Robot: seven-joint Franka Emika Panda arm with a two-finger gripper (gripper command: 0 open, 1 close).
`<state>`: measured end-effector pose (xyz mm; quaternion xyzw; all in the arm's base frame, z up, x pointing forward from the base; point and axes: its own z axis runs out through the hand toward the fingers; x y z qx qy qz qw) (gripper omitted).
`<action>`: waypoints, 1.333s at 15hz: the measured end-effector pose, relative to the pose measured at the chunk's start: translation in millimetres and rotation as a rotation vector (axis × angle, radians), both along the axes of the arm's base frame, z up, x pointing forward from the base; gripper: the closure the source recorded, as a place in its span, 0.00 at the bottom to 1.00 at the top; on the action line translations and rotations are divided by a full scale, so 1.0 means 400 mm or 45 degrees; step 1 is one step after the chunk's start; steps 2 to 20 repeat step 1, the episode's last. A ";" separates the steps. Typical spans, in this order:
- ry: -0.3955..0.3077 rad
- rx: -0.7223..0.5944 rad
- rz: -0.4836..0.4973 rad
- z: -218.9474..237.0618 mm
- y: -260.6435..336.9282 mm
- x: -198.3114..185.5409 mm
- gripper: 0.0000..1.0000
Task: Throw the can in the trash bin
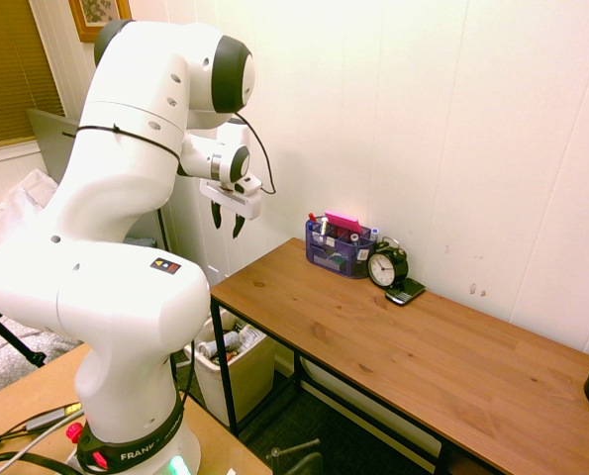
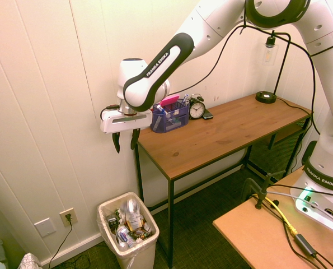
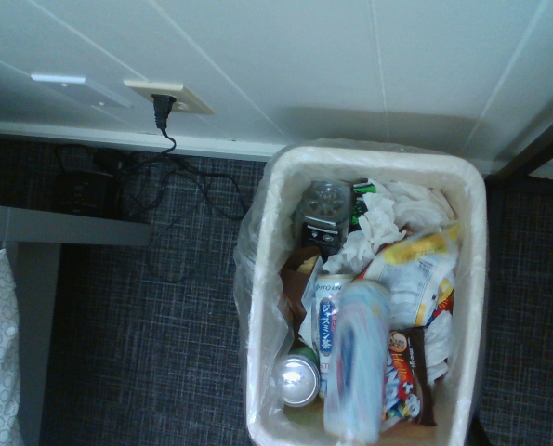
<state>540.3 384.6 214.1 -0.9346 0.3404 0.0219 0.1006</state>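
My gripper [image 1: 227, 226] [image 2: 125, 147] hangs open and empty in the air off the table's end, fingers pointing down, directly above the trash bin [image 2: 138, 255] [image 1: 243, 384] on the floor. The wrist view looks straight into the off-white bin [image 3: 378, 153], full of wrappers, tissues and cans. A blurred silver-white cylinder with blue markings, apparently the can [image 3: 355, 362], lies over the rubbish inside. In the second exterior view a pale upright shape [image 2: 132, 208] shows at the bin's mouth. I cannot tell whether the can is falling or at rest.
The wooden table [image 1: 373, 336] [image 2: 222, 131] stands beside the bin, its black leg [image 2: 170, 224] close to the rim. On it are a blue-purple pen organizer [image 1: 339, 247], an alarm clock [image 1: 386, 267] and a small dark device [image 1: 405, 292]. A wall outlet [image 3: 169, 98] lies behind the bin.
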 end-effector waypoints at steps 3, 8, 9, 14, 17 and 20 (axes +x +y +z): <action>-0.010 0.019 -0.006 0.024 -0.017 0.011 0.00; -0.010 0.019 -0.006 0.024 -0.017 0.011 0.00; -0.010 0.019 -0.006 0.024 -0.017 0.011 0.00; -0.010 0.019 -0.006 0.024 -0.017 0.011 0.00; -0.010 0.019 -0.006 0.024 -0.017 0.011 0.00; -0.010 0.019 -0.006 0.024 -0.017 0.011 0.00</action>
